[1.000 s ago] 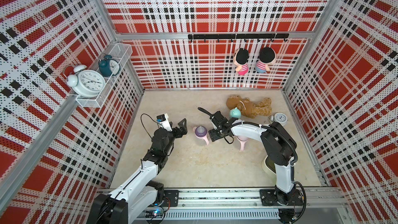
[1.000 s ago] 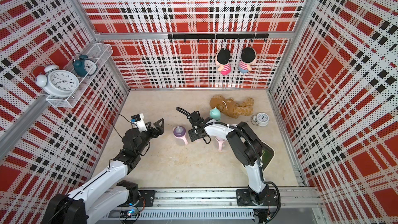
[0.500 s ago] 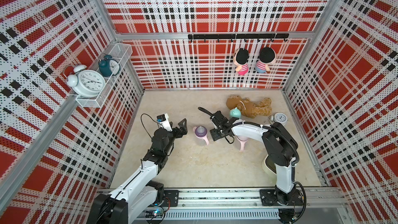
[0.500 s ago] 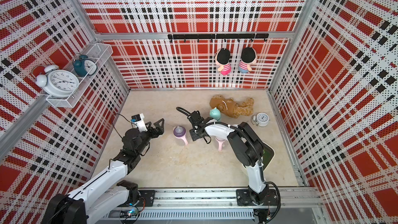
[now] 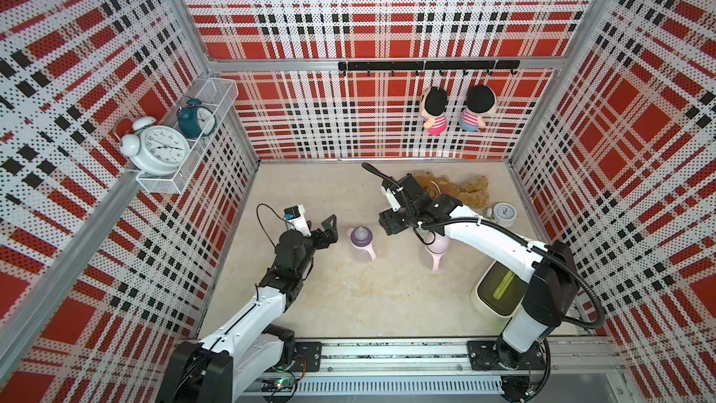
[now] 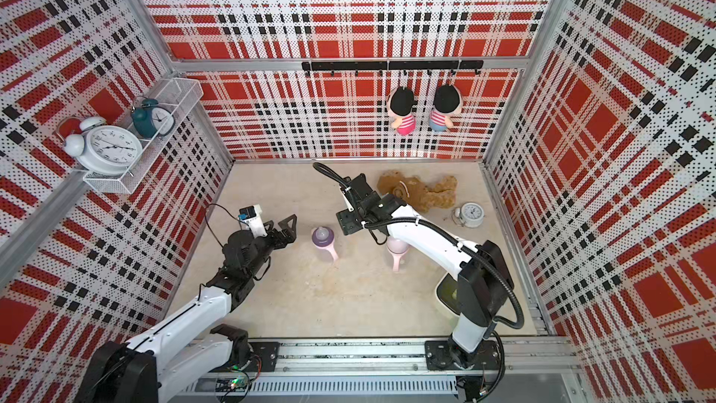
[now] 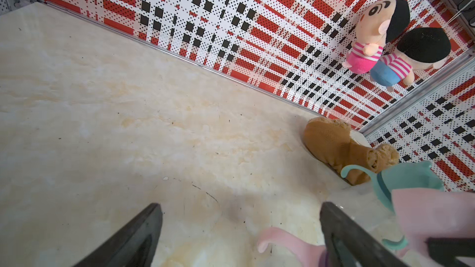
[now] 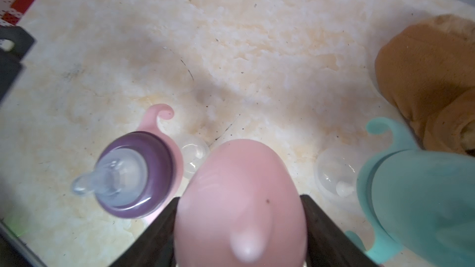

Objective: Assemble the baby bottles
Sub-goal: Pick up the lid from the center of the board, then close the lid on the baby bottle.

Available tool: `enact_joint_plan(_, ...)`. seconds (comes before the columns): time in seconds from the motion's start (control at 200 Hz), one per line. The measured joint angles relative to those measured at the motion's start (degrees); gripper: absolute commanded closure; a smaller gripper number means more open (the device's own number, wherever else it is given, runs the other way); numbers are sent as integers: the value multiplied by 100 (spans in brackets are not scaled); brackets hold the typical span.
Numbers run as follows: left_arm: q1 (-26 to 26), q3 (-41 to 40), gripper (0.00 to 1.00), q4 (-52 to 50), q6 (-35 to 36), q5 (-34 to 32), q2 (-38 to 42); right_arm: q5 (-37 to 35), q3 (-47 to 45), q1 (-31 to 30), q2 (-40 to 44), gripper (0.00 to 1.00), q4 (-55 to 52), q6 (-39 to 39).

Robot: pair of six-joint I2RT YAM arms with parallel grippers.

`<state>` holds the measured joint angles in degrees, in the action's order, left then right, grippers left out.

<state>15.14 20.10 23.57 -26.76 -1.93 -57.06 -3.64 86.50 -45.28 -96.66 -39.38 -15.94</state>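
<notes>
My right gripper (image 8: 240, 200) is shut on a domed pink cap (image 8: 239, 175), held above the floor. In both top views the gripper (image 5: 389, 222) (image 6: 348, 222) hides the cap. Just to its left stands an uncapped baby bottle (image 5: 361, 235) (image 8: 133, 173) with a purple collar, clear teat and pink handles. On its other side is a teal-handled, mint-capped bottle (image 8: 416, 196) (image 7: 408, 178), hidden by the arm from above. A third, pink-topped bottle (image 5: 438, 246) stands partly under my right arm. My left gripper (image 5: 330, 231) (image 7: 241, 206) is open and holds nothing, left of the purple bottle.
A brown teddy bear (image 5: 465, 191) and a small white alarm clock (image 5: 503, 214) lie at the back right. A cream bin with a green lid (image 5: 499, 292) sits under my right arm. A wire shelf with clocks (image 5: 170, 145) and two hanging dolls (image 5: 434, 110) are on the walls.
My right gripper has risen well up, and its arm now covers the teal bottle in the top views. The left arm has not moved.
</notes>
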Motion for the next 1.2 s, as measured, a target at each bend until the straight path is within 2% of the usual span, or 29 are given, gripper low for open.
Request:
enact_joint_plan(0.401, 0, 0, 2, 46, 0, 76, -131, 616, 820, -575, -131, 28, -367, 243)
enact_joint_plan(0.792, -2, 0, 2, 192, -22, 210, -289, 774, 920, -588, -833, 28, -365, 313)
enact_joint_plan(1.198, 0, 0, 2, 214, -33, 291, -361, 861, 920, -610, -964, 27, -284, 321)
